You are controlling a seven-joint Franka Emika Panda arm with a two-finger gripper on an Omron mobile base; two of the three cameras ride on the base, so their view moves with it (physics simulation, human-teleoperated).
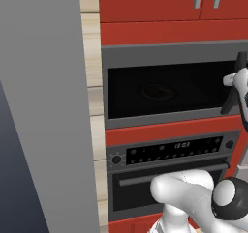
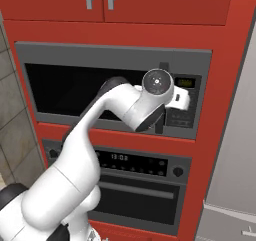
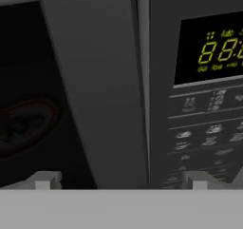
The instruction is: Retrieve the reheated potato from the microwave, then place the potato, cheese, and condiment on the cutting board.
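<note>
gripper (image 3: 121,179) sits right up against the microwave (image 1: 169,84) front, jaws spread wide, nothing between them; one fingertip (image 3: 45,180) over the black glass, the other in front of the control panel (image 3: 199,104), the dark vertical handle (image 3: 102,90) between them. microwave door shut; dim round turntable (image 1: 157,92) visible through glass, potato cannot be made out. oven (image 1: 169,179) with lit display (image 2: 120,157) directly below, door closed. red cabinets (image 2: 125,2) above.
</note>
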